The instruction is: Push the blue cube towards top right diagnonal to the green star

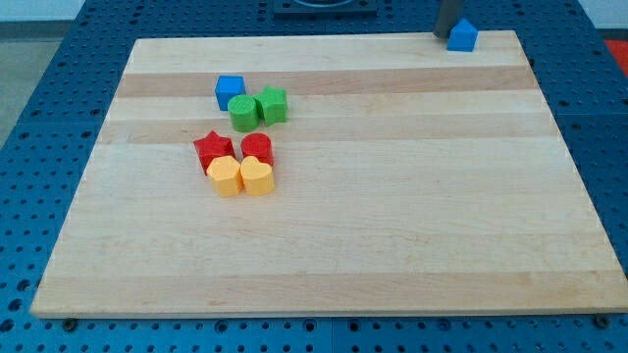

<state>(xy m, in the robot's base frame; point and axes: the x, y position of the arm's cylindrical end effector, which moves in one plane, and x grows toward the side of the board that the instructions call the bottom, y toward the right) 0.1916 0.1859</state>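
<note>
The two yellow blocks lie nearest the view's bottom: a yellow hexagon-like block [225, 176] and a yellow heart-shaped block [257, 176], touching side by side. Just above them, and touching them, sit a red star [212, 150] and a red rounded block [257, 148]. Higher on the wooden board [392, 216], a green rounded block [243, 113] and the green star [274, 104] stand pressed together, with the blue cube [230, 91] touching the green rounded block at its upper left. So the blue cube is left of the green star, close by it. Well apart, at the board's top right edge, a second blue block [463, 36] with a peaked top rests. My tip [445, 35] stands just beside its left face, seemingly touching it. There is no hand here, only the dark rod, which holds nothing.
</note>
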